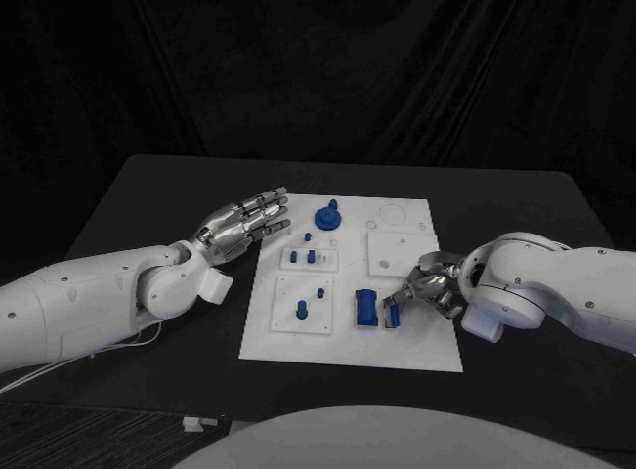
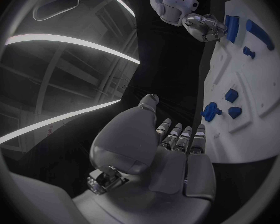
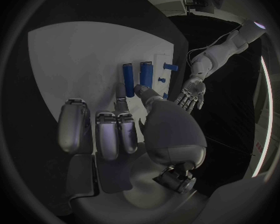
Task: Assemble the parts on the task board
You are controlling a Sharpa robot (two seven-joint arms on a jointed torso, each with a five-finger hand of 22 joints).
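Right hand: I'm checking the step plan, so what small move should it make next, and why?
Probably open the fingers at the blue bar. The right hand sits at the task board with fingertips at the bar, beside a second long blue piece. The left hand hovers open beside the board.

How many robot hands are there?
2. The left hand hovers open beside the task board's left edge; the right hand is at a blue part on the board's right side.

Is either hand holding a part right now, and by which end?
Left hand holds nothing, fingers spread. Right hand touches a long blue bar part by the white task board; a hold cannot be told.
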